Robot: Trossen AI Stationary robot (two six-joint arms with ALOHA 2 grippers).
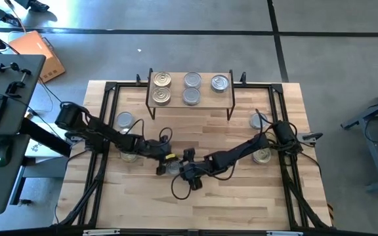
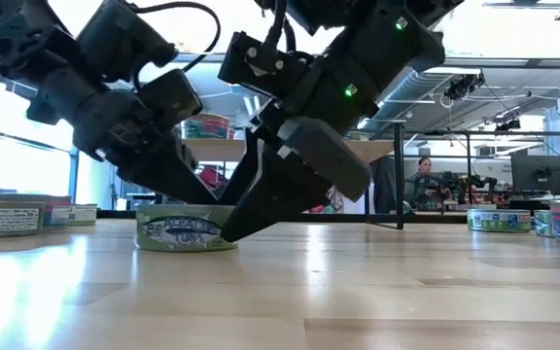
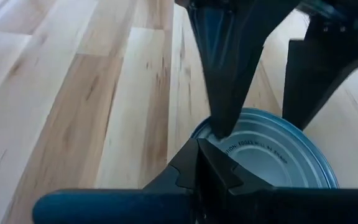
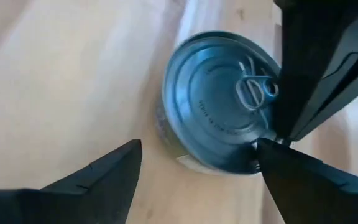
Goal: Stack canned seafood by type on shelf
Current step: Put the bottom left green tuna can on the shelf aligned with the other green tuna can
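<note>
Near the wooden table's (image 1: 241, 203) middle, the closed left end effector (image 1: 161, 168) pressed the short silvery round tin (image 2: 187, 229); the open right end effector (image 4: 194, 168) straddled it.

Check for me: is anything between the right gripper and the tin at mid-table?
No. The left gripper, shut, rests its tips on the tin, right beside the open right gripper, which straddles that tin.
</note>
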